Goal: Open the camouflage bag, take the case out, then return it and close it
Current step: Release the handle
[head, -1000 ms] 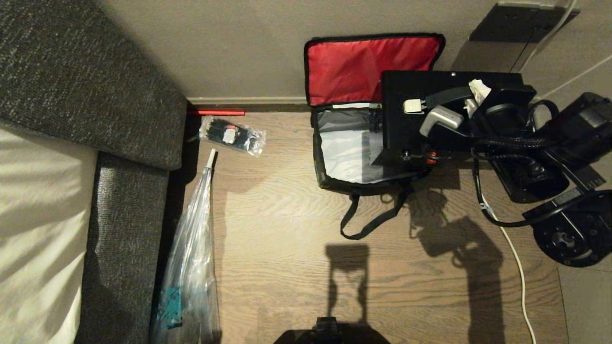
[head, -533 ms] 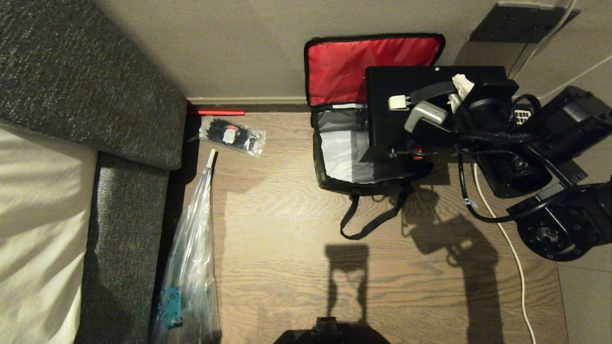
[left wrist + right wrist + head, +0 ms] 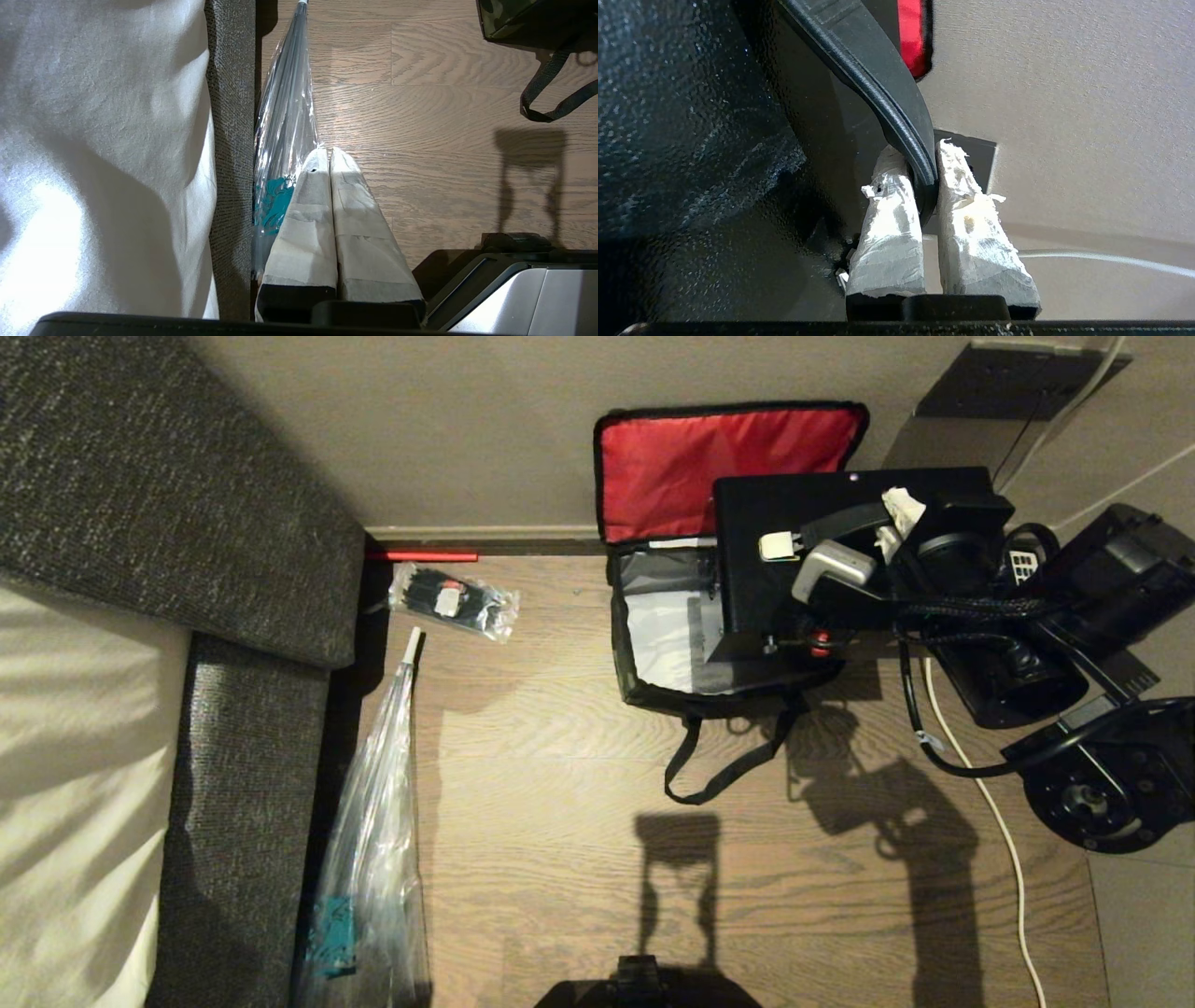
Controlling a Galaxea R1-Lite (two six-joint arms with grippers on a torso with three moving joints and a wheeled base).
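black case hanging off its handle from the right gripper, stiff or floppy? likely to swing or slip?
Probably stiff: the case keeps flat faces and straight edges while hanging over the open bag. Likely to swing, since the right gripper pinches only its thin curved handle. Slip looks unlikely: the taped fingers are shut tight on that handle.

Camouflage bag [image 3: 653, 681] open, red lid up; black case [image 3: 747, 569] seemingly above it.

Wood-plank floor [image 3: 560, 756], beige wall [image 3: 448, 429], grey sofa [image 3: 140, 485] at left.
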